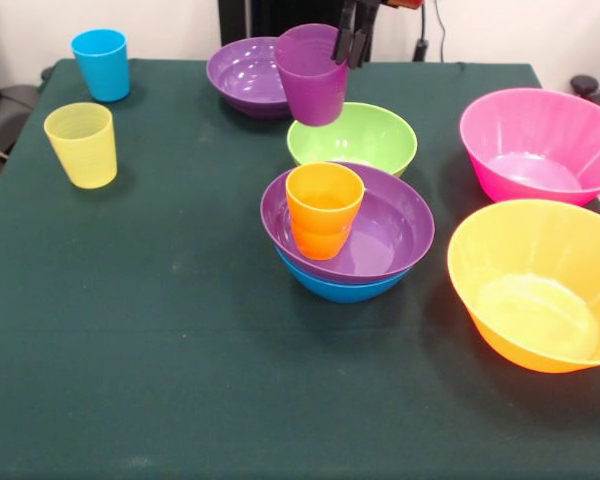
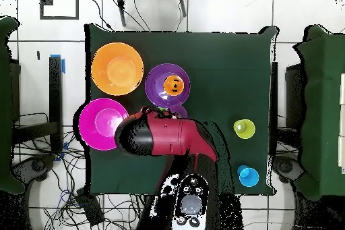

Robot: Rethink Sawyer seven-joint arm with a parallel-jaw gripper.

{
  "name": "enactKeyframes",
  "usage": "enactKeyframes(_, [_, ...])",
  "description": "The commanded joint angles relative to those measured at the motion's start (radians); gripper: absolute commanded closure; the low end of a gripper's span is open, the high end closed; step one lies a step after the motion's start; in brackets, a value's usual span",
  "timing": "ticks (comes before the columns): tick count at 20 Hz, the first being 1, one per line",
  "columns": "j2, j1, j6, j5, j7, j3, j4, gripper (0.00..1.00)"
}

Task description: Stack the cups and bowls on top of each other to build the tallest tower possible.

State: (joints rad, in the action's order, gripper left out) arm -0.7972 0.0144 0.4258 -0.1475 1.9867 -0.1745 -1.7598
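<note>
My gripper (image 1: pixel 351 45) comes down at the top centre of the front view, shut on the rim of the purple cup (image 1: pixel 313 75), held tilted in the air above the green bowl (image 1: pixel 353 138). The tower (image 1: pixel 347 235) stands mid-table: a blue bowl (image 1: pixel 340 285) lowest, a purple bowl (image 1: pixel 380 230) nested in it, and the orange cup (image 1: pixel 324 208) upright inside. A second purple bowl (image 1: pixel 242 75) sits at the back. The blue cup (image 1: pixel 102 64) and yellow cup (image 1: pixel 81 144) stand at the left. In the overhead view the arm (image 2: pixel 162 135) hides the gripper and green bowl.
The large pink bowl (image 1: pixel 540 145) and large orange bowl (image 1: pixel 540 285) sit at the right side of the dark green table (image 1: pixel 130 340). In the overhead view they lie at the left, the pink bowl (image 2: pixel 100 123) beside the arm and the orange bowl (image 2: pixel 117 69) beyond it.
</note>
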Motion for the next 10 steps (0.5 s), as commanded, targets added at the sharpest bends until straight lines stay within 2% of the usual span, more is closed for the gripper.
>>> enactKeyframes(1, [-0.013, 0.010, 0.132, 0.028, 0.042, 0.096, 0.044, 1.00])
enactKeyframes(4, [-0.032, 0.001, 0.173, 0.023, 0.035, 0.086, 0.055, 1.00])
enactKeyframes(10, [-0.036, -0.011, 0.184, 0.015, 0.048, 0.082, 0.065, 1.00])
